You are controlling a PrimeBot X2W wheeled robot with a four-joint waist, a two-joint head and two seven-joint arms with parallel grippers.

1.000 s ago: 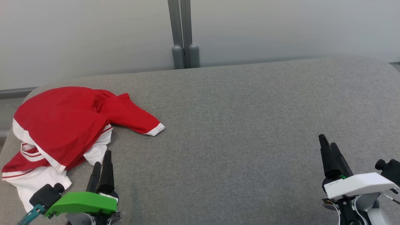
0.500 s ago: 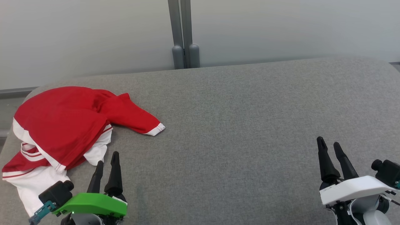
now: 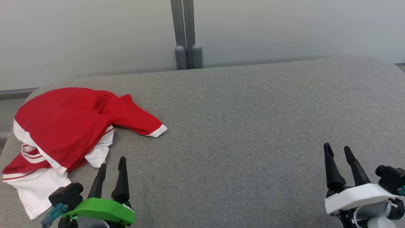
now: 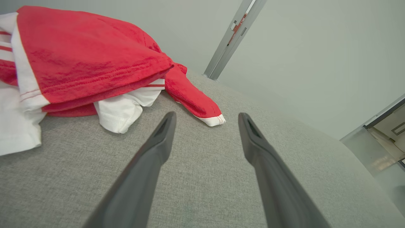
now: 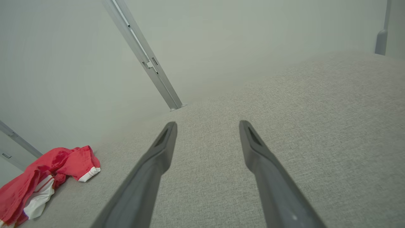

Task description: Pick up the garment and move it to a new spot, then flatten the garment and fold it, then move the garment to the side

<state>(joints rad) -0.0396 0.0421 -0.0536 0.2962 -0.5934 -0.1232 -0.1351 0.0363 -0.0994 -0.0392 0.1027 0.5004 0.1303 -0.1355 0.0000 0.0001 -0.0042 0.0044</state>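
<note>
Left tool [image 3: 112, 161] and right tool [image 3: 337, 145] gape wide, empty; the left should pinch the garment [image 3: 60, 126] by its near fold, at the left edge of the table [image 3: 253, 126]

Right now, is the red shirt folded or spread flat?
Crumpled: the red shirt lies bunched in overlapping layers, white parts poking out beneath, one sleeve trailing aside.

Soft, even light fills every view, bright but without glare, and the pale wall [image 3: 284, 28] reads flat. Shadows are faint: a thin, blurred one lies under the edge of the garment [image 3: 60, 126] on the grey cushion [image 3: 240, 126]. The wrist views bow straight lines (the metal post [image 5: 144, 57] leans hard), and the fingers [image 4: 148, 164] go soft close to the lens. Far off, the cushion's edge hazes out.
</note>
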